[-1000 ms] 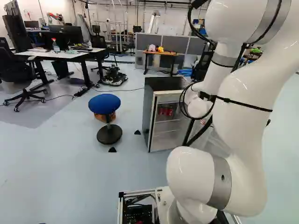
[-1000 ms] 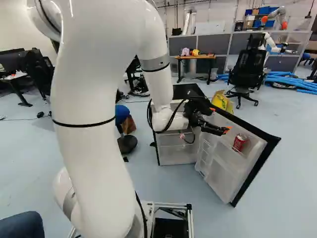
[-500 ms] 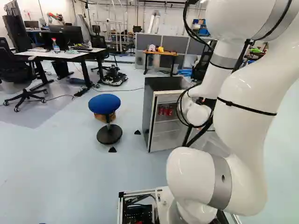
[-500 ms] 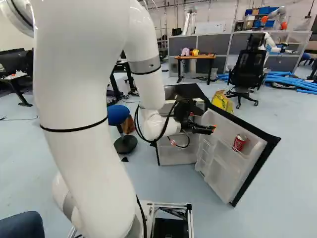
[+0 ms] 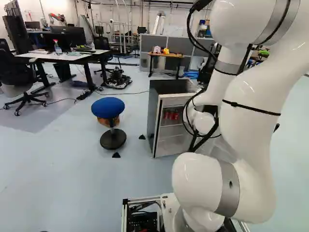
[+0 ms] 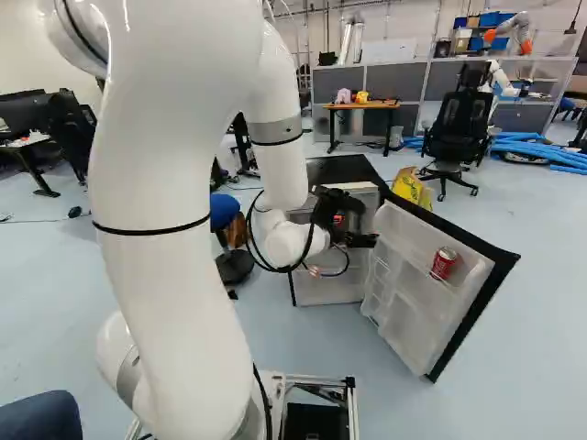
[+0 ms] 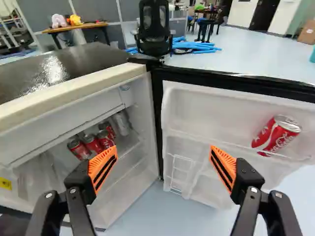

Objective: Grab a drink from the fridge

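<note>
"When you looked at the left base view, what was there?"

"The white arm [image 5: 253, 96] took up the right side. A little right of the middle stood a small fridge [image 5: 155, 121] with red cans [image 5: 171, 115] inside. A blue stool [image 5: 107, 107] was left of it, and a desk [image 5: 72, 57] was at the upper left."

"And the right base view?"

"The arm was on the left. The black gripper [image 6: 356, 229] was near the middle, in front of the fridge. Right of it, the fridge door [image 6: 413, 321] was wide open, with one red can [image 6: 444, 263] on its shelf. A black chair [image 6: 457, 128] stood at the upper right."

"What did the wrist view show?"

"The two fingers were spread far apart, with orange pads [image 7: 103, 168], and they held nothing. Past one finger, at least three red cans sat close together on a fridge shelf. Past the other finger, the single can leaned on the door shelf."
</note>
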Controlling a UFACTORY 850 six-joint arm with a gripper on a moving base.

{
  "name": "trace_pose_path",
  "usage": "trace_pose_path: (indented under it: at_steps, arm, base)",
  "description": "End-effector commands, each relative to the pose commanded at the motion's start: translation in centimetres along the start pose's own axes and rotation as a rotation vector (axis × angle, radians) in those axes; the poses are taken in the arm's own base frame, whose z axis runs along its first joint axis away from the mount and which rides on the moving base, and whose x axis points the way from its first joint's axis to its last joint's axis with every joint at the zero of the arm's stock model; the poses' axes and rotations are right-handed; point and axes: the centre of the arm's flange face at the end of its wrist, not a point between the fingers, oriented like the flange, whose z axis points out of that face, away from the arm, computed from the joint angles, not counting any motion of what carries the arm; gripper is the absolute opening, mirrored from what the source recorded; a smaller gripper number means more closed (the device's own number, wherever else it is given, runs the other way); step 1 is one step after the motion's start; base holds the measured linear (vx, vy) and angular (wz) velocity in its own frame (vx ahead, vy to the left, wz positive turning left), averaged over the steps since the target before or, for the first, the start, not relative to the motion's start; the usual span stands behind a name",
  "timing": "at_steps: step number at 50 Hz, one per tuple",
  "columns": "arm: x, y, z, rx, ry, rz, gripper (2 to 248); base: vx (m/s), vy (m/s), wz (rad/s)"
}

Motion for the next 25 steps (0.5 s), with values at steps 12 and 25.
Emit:
trace_pose_path:
  at_steps: [12, 25]
  arm:
    - [-1.4, -1.0, 0.7, 0.108, -0.061, -0.066, 247]
    - [-2.9, -2.2, 1.7, 0.224, -0.126, -0.138, 247]
  base:
    - [0.000, 0.000, 0.000]
    - [0.000, 0.000, 0.000]
